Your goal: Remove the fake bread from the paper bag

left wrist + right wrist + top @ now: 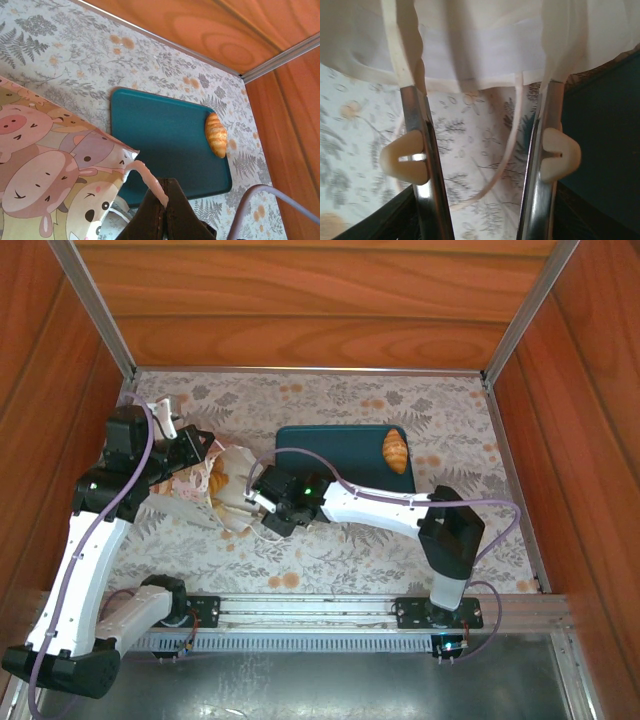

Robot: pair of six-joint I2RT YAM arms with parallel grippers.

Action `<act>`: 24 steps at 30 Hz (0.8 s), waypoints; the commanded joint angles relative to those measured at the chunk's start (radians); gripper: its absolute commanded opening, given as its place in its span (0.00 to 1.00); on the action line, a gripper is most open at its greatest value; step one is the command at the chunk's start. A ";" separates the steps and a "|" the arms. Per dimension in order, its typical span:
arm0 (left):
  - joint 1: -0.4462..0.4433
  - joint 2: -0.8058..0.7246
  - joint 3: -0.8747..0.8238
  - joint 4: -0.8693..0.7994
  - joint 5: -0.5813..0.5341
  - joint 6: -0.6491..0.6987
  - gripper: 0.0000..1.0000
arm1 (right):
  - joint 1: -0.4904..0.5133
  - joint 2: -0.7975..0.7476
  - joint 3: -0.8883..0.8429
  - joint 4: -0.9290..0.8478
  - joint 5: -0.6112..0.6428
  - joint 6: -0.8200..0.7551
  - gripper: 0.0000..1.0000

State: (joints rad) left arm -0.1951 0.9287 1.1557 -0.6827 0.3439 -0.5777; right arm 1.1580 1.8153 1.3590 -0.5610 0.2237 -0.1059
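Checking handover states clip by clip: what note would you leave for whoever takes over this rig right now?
Left gripper: shut on the paper bag, pinching its cord handle.
Right gripper: open at the bag's white mouth, a cord handle hanging between its fingers, nothing gripped.
Things: the bag is tilted with its mouth toward the right gripper. One croissant lies on the teal tray.
Done: that croissant is out.
Left: reach into the bag for the rest; its contents are mostly hidden.

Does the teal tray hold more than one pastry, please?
No, just one croissant lies on the tray, near its right edge.
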 commanded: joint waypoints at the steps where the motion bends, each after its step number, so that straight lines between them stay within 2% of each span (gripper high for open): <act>1: 0.008 0.001 0.031 -0.003 -0.008 -0.007 0.00 | -0.003 0.010 0.037 0.056 0.046 -0.150 0.62; 6: 0.007 0.002 0.033 -0.003 -0.004 -0.007 0.00 | -0.005 0.046 0.071 0.092 0.019 -0.183 0.63; 9: 0.007 0.004 0.032 -0.004 0.000 -0.007 0.00 | -0.012 0.079 0.121 0.057 0.052 -0.196 0.62; 18: 0.006 0.014 0.036 -0.003 0.016 -0.009 0.00 | -0.026 0.113 0.187 0.015 0.024 -0.188 0.60; 24: 0.006 0.012 0.036 -0.003 0.017 -0.010 0.00 | -0.026 0.081 0.183 -0.018 0.005 -0.129 0.53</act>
State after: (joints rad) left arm -0.1944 0.9470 1.1564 -0.6933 0.3450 -0.5793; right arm 1.1370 1.9240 1.5276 -0.5697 0.2462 -0.2710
